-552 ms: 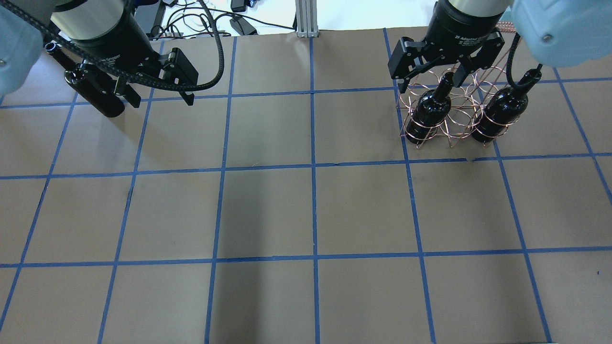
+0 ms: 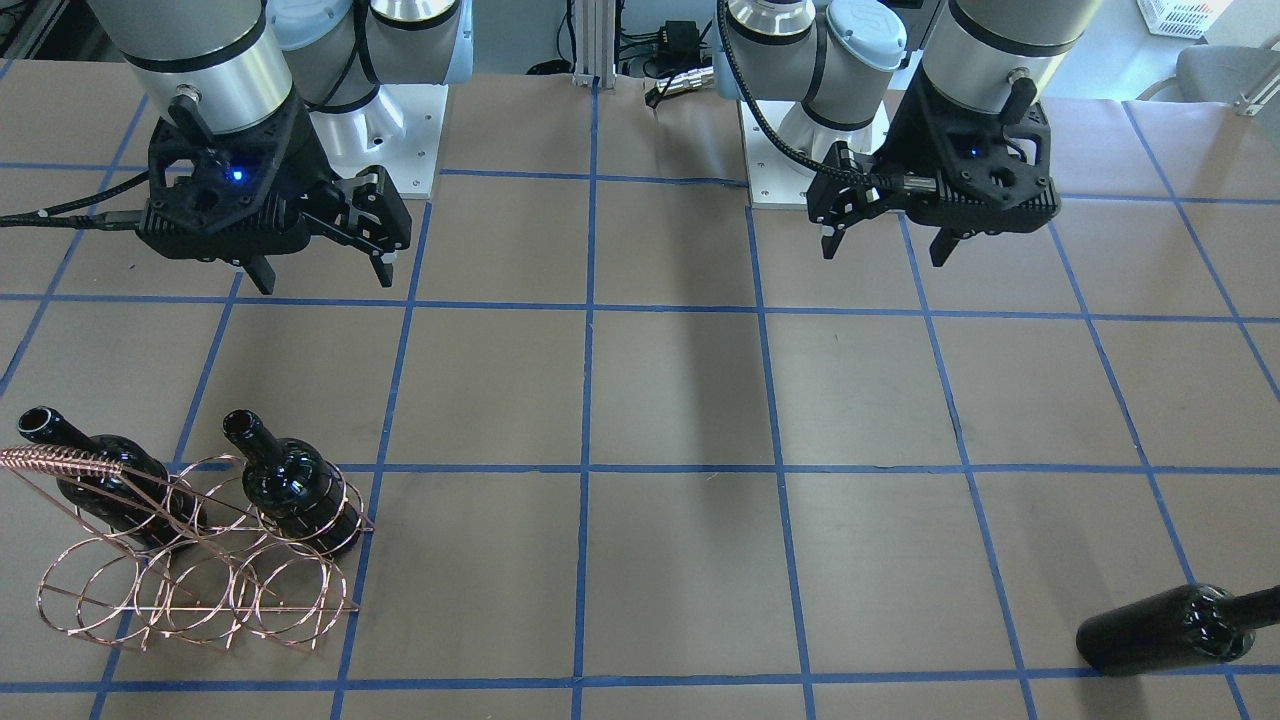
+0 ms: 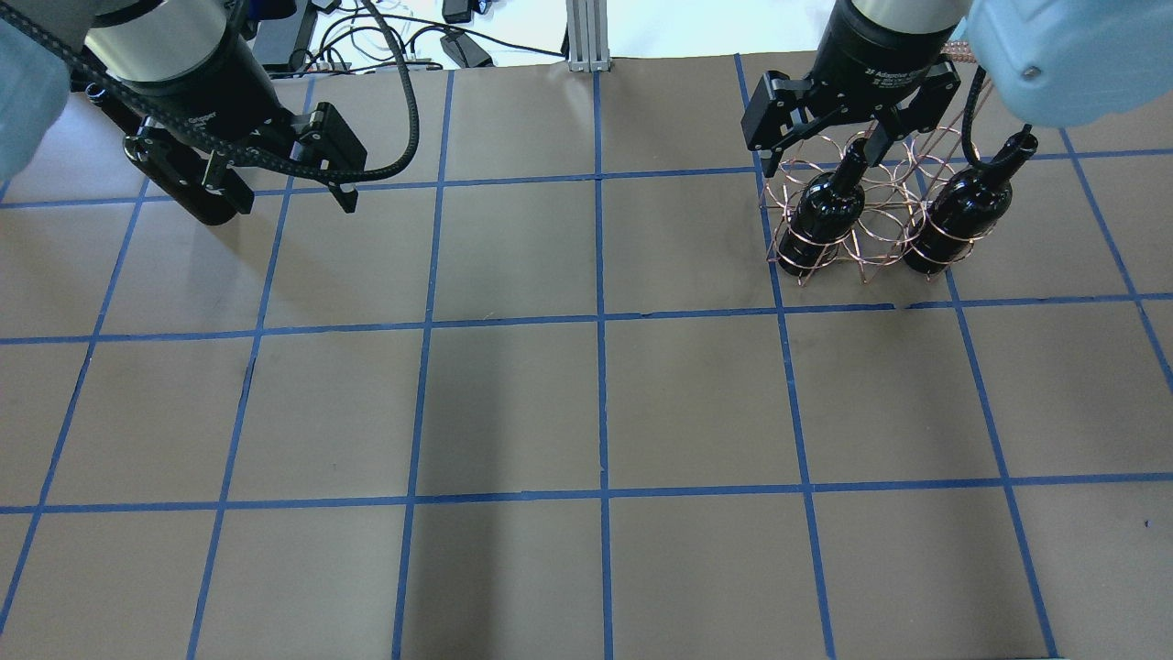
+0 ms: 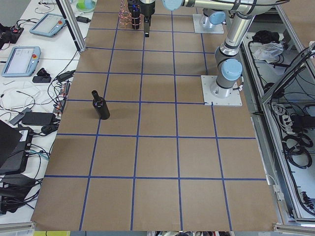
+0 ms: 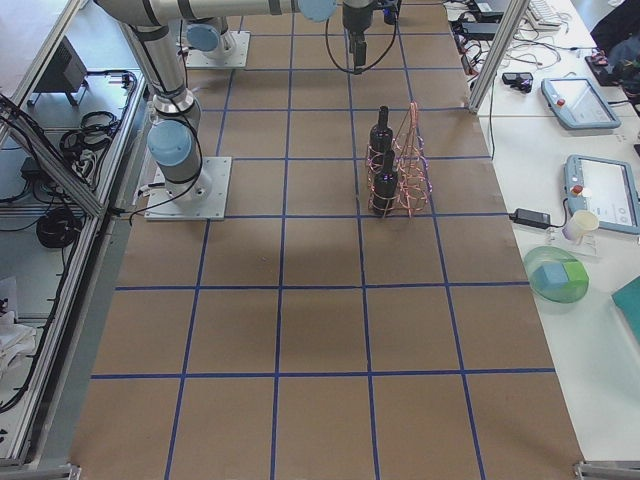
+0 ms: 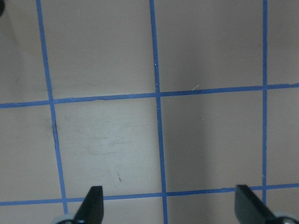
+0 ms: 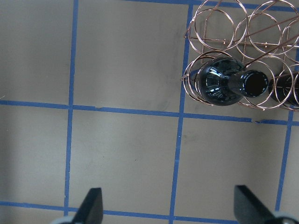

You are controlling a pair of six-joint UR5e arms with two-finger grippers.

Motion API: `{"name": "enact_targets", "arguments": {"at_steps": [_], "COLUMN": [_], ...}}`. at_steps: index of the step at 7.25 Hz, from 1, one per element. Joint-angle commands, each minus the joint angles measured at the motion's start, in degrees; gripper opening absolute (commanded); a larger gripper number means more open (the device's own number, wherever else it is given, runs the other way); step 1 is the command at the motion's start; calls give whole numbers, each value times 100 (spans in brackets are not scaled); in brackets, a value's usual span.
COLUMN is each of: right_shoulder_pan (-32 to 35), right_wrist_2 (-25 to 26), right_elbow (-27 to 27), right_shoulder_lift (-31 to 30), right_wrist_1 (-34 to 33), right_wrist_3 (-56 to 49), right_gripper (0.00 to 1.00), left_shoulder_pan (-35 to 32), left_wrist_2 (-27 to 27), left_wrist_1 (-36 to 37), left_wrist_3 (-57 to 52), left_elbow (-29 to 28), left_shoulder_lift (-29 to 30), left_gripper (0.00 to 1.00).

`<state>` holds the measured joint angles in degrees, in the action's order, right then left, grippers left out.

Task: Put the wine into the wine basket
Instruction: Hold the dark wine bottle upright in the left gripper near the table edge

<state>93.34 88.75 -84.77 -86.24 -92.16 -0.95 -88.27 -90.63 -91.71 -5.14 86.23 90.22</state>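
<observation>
The wine (image 2: 1160, 630), a near-black bottle, stands alone on the table's left side; it also shows in the overhead view (image 3: 209, 213), partly hidden under my left arm, and in the exterior left view (image 4: 102, 107). My left gripper (image 3: 298, 206) (image 2: 884, 254) hangs open and empty above the table beside it. The copper wire wine basket (image 3: 875, 225) (image 2: 200, 600) stands at the far right and holds two more bottles (image 3: 825, 215) (image 3: 962, 215). My right gripper (image 3: 825, 165) (image 2: 326, 282) is open and empty, high above the table on the robot's side of the basket.
Brown paper with a blue tape grid covers the table (image 3: 596, 403). The left wrist view shows only bare paper between the open fingertips (image 6: 93, 200). The right wrist view shows one basket bottle (image 7: 224, 84) from above. Cables lie beyond the far edge (image 3: 412, 41).
Both arms have shifted slightly; the left gripper has moved a little to the left and covers more of the lone bottle. Both grippers stay open.
</observation>
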Motion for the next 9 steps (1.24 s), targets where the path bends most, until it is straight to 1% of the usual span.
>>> {"name": "enact_targets", "arguments": {"at_steps": [1,2,3,4,5,6,7,9], "right_shoulder_pan": [0,0,0,9,9,9,9,9], "right_wrist_2": [203,248,370,371,371,467,729,758], "right_elbow": [-5,-5,-5,-5,-5,-5,-5,-5], "right_shoulder_lift": [-7,-15,-50,-16,2,-24,-33,-7], "right_wrist_1": [31,31,75,32,-90,-109,-83,-65], "right_wrist_3": [16,16,-1,-62,-72,-46,-63,-54], "right_gripper": [100,100,100,100,100,100,100,100], "left_shoulder_pan": [1138,1850,2414,2803,3033,3035,3035,3035], "left_wrist_2": [-140,-105,-35,9,575,746,766,774], "left_wrist_1": [703,925,1354,1758,2206,2941,3453,3958], "left_wrist_3": [-1254,-2184,-2532,-2553,-2832,-3052,-3098,-3159], "left_elbow": [173,288,341,359,359,359,298,97], "left_shoulder_lift": [39,126,267,512,810,1170,1521,1936], "left_gripper": [100,100,100,100,100,100,100,99]}}
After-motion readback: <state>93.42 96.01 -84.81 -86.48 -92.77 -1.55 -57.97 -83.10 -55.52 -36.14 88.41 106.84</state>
